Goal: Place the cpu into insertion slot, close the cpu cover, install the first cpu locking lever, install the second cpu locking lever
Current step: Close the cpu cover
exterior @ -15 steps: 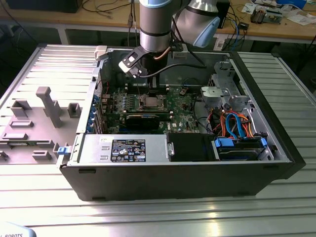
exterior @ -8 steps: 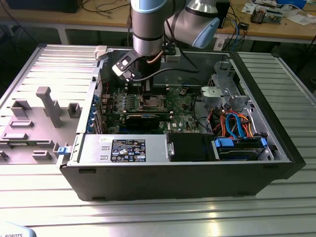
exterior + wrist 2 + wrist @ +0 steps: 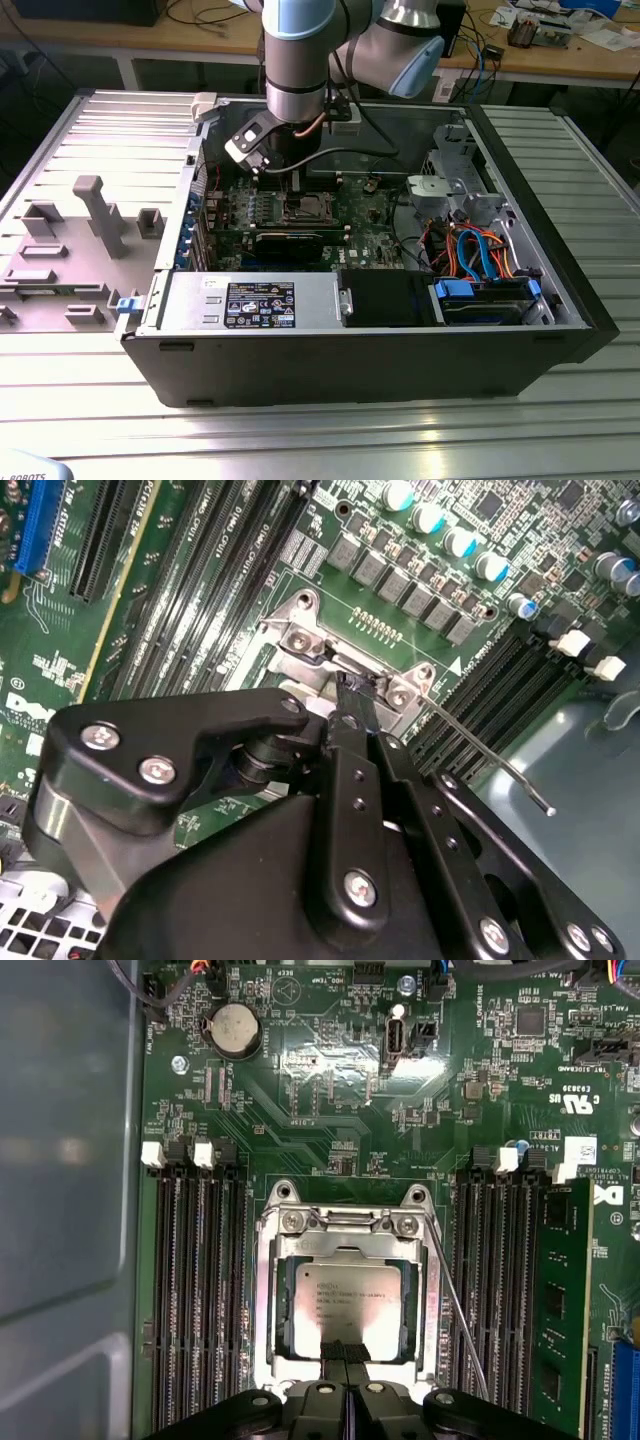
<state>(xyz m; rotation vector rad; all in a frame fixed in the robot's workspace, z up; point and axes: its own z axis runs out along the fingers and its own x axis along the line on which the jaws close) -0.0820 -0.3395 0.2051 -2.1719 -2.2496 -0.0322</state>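
Pincer (image 3: 346, 1348), mine: black metal, two-fingered. The fingers are drawn together with no gap between them, and I see nothing gripped. The tips are down at the near edge of the socket, where the chip meets its frame. I cannot tell which of the two they touch.

Item: cpu (image 3: 345, 1295). Small flat square chip with a dull silver-grey metal top and faint print at its centre. It is seated in the insertion slot (image 3: 272, 1200), the small square socket with a silver metal rim. The socket sits on the green circuit board (image 3: 330, 1090) between banks of long black memory slots (image 3: 195, 1290). The chip lies flat and square to the rim.

Item: cpu cover (image 3: 264, 1305). Thin silver metal frame plate with a square window. It lies down around the chip, which shows through the window.

Item: locking lever (image 3: 488, 754). Thin steel wire rod beside the socket. In the second wrist view it juts out free over the board, so I judge it unlatched.

Step in hand, by my judgement: placing is done, the cover is closed or nearly so, and the levers are not yet installed.

Next move calls for keeping the frame flat. It also calls for meeting that slender, springy rod squarely, since it could slip off my narrow tips.
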